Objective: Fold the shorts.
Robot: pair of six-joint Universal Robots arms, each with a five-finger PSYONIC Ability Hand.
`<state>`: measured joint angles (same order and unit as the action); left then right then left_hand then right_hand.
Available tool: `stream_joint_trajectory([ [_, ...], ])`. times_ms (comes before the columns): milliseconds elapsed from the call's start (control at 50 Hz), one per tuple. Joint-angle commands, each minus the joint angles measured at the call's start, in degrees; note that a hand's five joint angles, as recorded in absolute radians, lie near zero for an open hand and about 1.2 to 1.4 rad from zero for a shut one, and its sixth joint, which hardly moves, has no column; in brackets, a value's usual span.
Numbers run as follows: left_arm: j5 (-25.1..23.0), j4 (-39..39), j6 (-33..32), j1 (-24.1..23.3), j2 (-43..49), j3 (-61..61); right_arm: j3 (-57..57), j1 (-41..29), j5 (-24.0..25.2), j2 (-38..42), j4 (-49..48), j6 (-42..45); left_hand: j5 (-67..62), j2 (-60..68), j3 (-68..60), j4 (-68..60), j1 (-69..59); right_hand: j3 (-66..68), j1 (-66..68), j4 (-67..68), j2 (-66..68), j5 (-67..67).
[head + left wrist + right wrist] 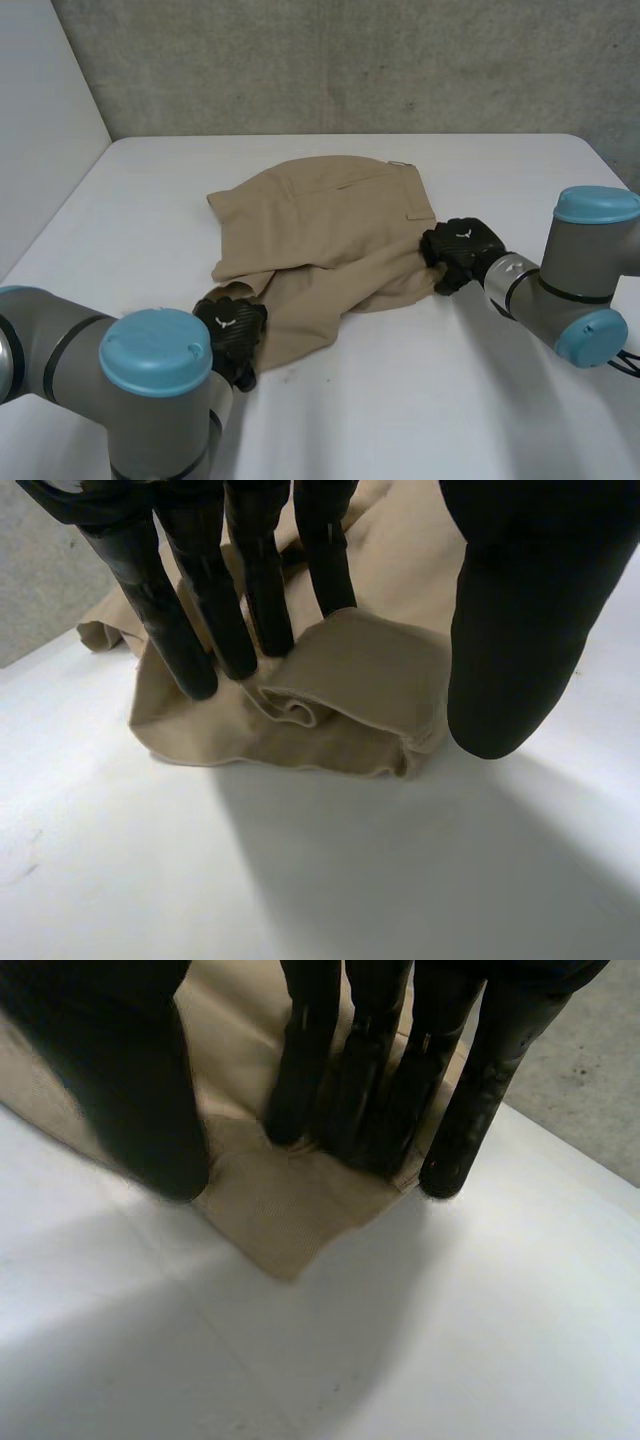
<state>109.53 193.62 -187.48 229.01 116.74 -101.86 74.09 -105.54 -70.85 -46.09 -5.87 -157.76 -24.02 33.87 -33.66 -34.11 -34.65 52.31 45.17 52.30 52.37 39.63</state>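
Tan shorts [330, 235] lie crumpled on the white table [420, 400], partly doubled over. My left hand [230, 325] rests at the near leg end. In the left wrist view its straight fingers [260, 590] press a bunched hem of the shorts [370, 690], and the thumb [510, 640] stands just beside the cloth's corner. My right hand [462, 248] is at the shorts' right edge. In the right wrist view its fingers [380, 1090] are straight on a flat corner of the shorts [270, 1210], with the thumb [130, 1090] at the cloth's other side.
A grey wall [350, 60] runs behind the table's far edge. A pale panel [40, 130] stands along the table's left side. My right arm [580, 270] reaches in from the right edge.
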Motion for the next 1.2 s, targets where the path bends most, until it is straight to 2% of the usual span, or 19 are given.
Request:
stream_joint_trajectory([
  [20,-0.02,2.55,-0.86,2.23,0.5,0.87,-1.4,0.08,-1.4,0.56,-1.34,0.09,-18.72,18.87,-19.08,-18.63,-18.09,27.68,34.83,27.7,27.63,30.37],
  [120,-0.02,2.9,-2.09,3.46,0.85,1.58,-1.84,0.16,-2.8,0.56,-1.16,0.26,-32.85,33.01,-33.21,-32.76,-32.22,27.69,34.83,27.7,27.63,30.37],
  [140,-0.02,2.99,-2.44,4.07,0.59,1.84,-1.84,0.16,-2.89,0.48,-1.16,0.26,-42.04,42.19,-42.4,-41.95,-41.41,27.69,34.83,27.7,27.63,30.37],
  [180,-0.02,2.9,-2.62,4.52,0.41,2.01,-1.75,0.25,-2.8,0.12,-0.72,0.35,-45.82,45.97,-46.18,-45.73,-45.19,27.69,34.83,27.7,27.63,30.37],
  [340,-0.28,2.99,-3.33,10.57,-3.45,2.46,0.0,0.52,0.0,-2.33,2.0,0.26,-45.98,46.13,-46.34,-45.89,-45.35,27.69,34.83,27.7,27.63,30.37],
  [380,-0.46,2.99,-3.42,11.37,-3.54,2.46,0.53,0.6,2.02,-2.69,2.53,0.35,-45.98,46.13,-46.34,-45.89,-45.35,16.37,23.52,16.39,16.31,19.06],
  [420,-0.54,2.99,-3.42,11.99,-3.45,2.28,0.71,0.6,3.25,-2.69,2.44,0.35,-45.98,46.13,-46.34,-45.89,-45.35,13.62,20.76,13.64,13.56,16.31],
  [520,-0.54,2.99,-3.42,12.08,-3.19,1.93,0.79,0.52,3.79,-2.51,2.09,0.44,-45.98,46.13,-46.34,-45.89,-45.35,4.88,12.03,4.9,4.82,7.57],
  [820,-0.54,3.25,-3.33,12.17,-2.75,2.63,-0.08,0.08,3.79,0.03,0.95,0.61,-45.98,46.13,-46.34,-45.89,-45.35,3.86,11.01,3.88,3.8,6.55],
  [920,-0.63,3.16,-3.33,12.17,-2.31,3.16,-0.08,-0.19,3.44,1.7,-2.21,2.1,-45.98,46.13,-46.34,-45.89,-45.35,-2.51,4.64,-2.49,-2.57,0.18],
  [980,-0.54,3.25,-3.33,12.17,-2.31,3.33,-0.08,-0.28,3.26,1.62,-2.39,3.07,-45.98,46.13,-46.34,-45.89,-45.35,-2.37,4.78,-2.35,-2.43,0.32],
  [1020,-0.54,3.16,-3.33,12.17,-2.31,3.33,-0.08,-0.19,3.43,1.27,-2.48,3.78,-45.98,46.13,-46.34,-45.89,-45.35,2.65,9.8,2.67,2.59,5.34],
  [1080,-0.54,3.25,-3.33,12.08,-2.31,3.51,-0.08,-0.19,3.61,0.48,-2.48,3.78,-41.64,41.8,-42.0,-41.55,-41.01,27.58,34.73,27.6,27.52,30.27],
  [1140,-0.63,3.16,-3.33,11.99,-2.4,3.42,-0.08,-0.19,3.17,-0.14,-2.31,3.78,-29.56,29.72,-29.92,-29.47,-28.93,27.69,34.83,27.7,27.63,30.37],
  [1180,-0.72,3.16,-3.33,11.9,-2.4,3.25,-0.08,-0.19,3.17,-0.49,-1.95,3.78,-15.3,15.45,-15.66,-15.21,-14.67,27.69,34.83,27.7,27.63,30.37],
  [1200,-0.89,2.99,-3.33,11.9,-2.83,3.07,0.0,-0.19,3.17,-0.75,-1.95,3.78,2.43,-2.28,2.07,2.52,3.06,27.69,34.83,27.7,27.63,30.37],
])
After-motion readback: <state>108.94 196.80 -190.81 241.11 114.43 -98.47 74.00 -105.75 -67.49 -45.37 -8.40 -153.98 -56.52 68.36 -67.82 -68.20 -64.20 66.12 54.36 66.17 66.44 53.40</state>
